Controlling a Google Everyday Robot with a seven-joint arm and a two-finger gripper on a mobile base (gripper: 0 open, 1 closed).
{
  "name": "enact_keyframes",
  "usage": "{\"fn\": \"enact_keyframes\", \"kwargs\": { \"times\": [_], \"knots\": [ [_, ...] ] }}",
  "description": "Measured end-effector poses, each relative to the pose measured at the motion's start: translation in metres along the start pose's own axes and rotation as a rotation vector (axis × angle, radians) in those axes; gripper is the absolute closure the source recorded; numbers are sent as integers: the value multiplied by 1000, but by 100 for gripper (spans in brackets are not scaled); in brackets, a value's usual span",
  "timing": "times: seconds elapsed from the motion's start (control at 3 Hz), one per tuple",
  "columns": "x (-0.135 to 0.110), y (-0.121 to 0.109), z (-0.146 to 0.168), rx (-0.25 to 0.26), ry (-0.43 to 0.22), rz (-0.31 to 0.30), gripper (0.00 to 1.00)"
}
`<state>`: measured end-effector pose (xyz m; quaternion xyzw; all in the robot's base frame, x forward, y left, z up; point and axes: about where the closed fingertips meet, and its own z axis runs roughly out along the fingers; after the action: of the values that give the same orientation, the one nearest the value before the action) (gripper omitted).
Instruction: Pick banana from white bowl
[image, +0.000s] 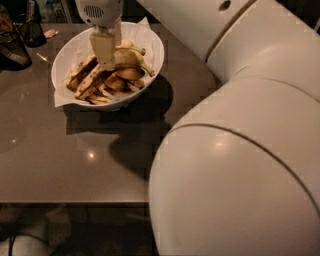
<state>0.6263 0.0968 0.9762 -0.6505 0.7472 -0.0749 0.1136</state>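
Note:
The white bowl (67, 50) stands at the back left of the brown table, lined with white paper. It holds several bananas. The banana (131, 57), yellow with a dark-tipped stem pointing right, lies at the bowl's right side on top of the others. Darker spotted bananas (89, 80) lie at the left. My gripper (104, 56) reaches straight down into the bowl's middle, right against the left end of the banana, and hides that end.
The brown table (75, 160) has its front edge near the bottom of the view. Dark objects (15, 47) stand at the back left corner. My large white arm (240, 165) fills the right and lower right.

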Motion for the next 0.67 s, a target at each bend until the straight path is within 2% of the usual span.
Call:
{"fn": "enact_keyframes", "kwargs": {
  "times": [0.67],
  "knots": [
    [1,5,15,-32,25,-13,43]
  ]
}}
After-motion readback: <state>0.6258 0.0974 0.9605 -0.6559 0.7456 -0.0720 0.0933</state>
